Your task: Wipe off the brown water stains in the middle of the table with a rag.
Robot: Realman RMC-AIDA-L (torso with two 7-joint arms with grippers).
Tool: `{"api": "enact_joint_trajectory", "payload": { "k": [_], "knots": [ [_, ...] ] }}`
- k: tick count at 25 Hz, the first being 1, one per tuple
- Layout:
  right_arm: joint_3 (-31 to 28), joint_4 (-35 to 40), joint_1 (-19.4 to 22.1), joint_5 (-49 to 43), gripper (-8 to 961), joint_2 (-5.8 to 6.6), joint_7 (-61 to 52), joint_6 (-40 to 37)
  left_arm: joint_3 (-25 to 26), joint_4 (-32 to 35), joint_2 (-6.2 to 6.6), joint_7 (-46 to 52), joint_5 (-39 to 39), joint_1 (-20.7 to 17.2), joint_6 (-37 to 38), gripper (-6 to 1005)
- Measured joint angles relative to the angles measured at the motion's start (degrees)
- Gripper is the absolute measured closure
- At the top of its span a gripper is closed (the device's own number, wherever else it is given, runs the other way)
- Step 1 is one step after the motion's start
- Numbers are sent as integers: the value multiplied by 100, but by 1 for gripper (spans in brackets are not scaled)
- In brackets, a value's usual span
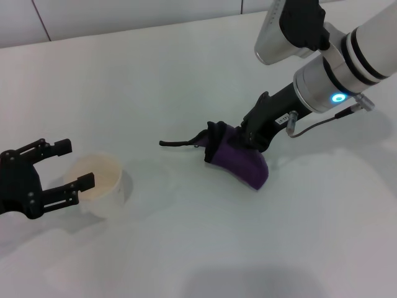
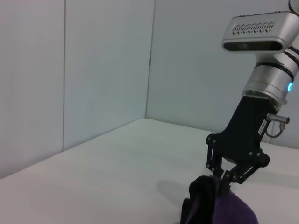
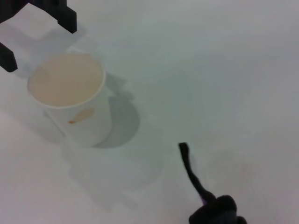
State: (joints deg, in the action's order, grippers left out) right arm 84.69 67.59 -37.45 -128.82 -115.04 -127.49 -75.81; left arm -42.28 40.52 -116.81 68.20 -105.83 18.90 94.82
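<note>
Nearest the robot, the left gripper (image 1: 67,164) hovers above the white table (image 1: 186,248) at rim height, fingers spread wide beside a white translucent cup (image 1: 99,183) without touching it. The cup stands upright and looks empty, with a small orange smear on its outer wall. Farther out, mid-table, the right gripper (image 1: 248,139) pinches the purple rag (image 1: 239,162), pressing it down; its thin black strap (image 1: 180,143) trails toward the cup.
</note>
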Motion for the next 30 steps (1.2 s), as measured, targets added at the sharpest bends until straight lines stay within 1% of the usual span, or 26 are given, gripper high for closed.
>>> {"api": "enact_joint_trajectory", "payload": {
  "k": [5,11,15,18,21,23,24,26,30],
  "knots": [
    [-11,-6,11,44,783,-19,-13,-15,0,0,0,-28,0,1,-6,182],
    [-28,48,101,110,664,-22,13,-7,0,0,0,-38,8,-7,-8,182],
    [-138,331,394,415,585,-18,252,-55,2,0,1,-26,35,-16,11,182],
    [-378,547,675,752,472,-17,579,-262,96,0,9,10,38,-54,67,182],
    [-688,612,896,1207,358,-13,951,-563,240,0,43,46,32,-125,185,182],
    [-884,629,1086,1555,358,-8,1290,-728,402,0,66,69,41,-176,333,182],
    [-1040,662,1298,1880,359,-7,1660,-831,467,0,75,70,43,-196,392,182],
    [-1077,667,1365,1956,359,-8,1764,-852,600,3,103,76,46,-250,524,182],
    [-1192,695,1742,2485,360,-5,2320,-848,807,7,157,83,46,-387,662,181]
  ]
}}
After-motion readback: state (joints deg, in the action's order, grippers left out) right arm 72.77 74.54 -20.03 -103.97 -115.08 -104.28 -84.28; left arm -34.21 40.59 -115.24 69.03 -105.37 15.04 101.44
